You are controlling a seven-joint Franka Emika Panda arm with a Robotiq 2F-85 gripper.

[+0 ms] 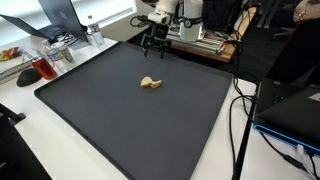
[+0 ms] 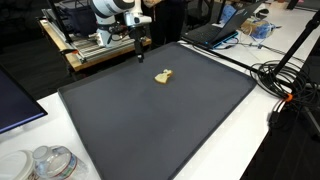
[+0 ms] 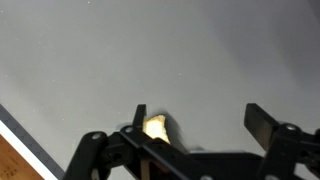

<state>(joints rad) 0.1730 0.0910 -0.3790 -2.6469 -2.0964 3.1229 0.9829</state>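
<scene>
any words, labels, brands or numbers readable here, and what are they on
None can be read. The dark mat, the small tan piece and the open gripper show no marks.
The containers and laptop are too small and blurred to tell.

Both exterior views stand raised and well back, looking down across the dark mat (image 1: 110, 120) toward the robot (image 1: 165, 12) at its far edge. Each looks from a different side, and both take in most of the mat and the small yellow piece (image 2: 164, 76) on it. The wrist view sits close above the mat, looking down past the gripper (image 3: 199, 117) at that same piece.
</scene>
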